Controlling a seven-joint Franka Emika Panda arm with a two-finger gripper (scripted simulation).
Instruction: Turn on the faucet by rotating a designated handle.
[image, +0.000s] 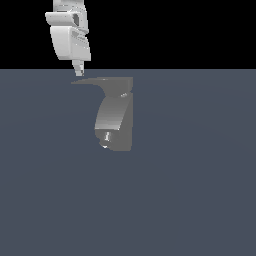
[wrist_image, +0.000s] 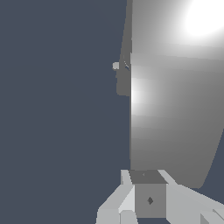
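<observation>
The faucet (image: 114, 117) is a grey curved blocky body standing on the dark floor, with a bright spout tip (image: 106, 137) low on its front. The handle (image: 100, 80) is a thin flat blade on top, tapering to a point toward the exterior view's left. My white gripper (image: 78, 71) hangs just above and behind that pointed end, fingers together and holding nothing. In the wrist view the handle (wrist_image: 175, 100) fills much of the right side of the picture as a broad grey surface just past my gripper (wrist_image: 146, 175). A sliver of the faucet (wrist_image: 124, 78) shows beside it.
The flat dark grey floor (image: 200, 190) stretches all around the faucet. Nothing else shows on it.
</observation>
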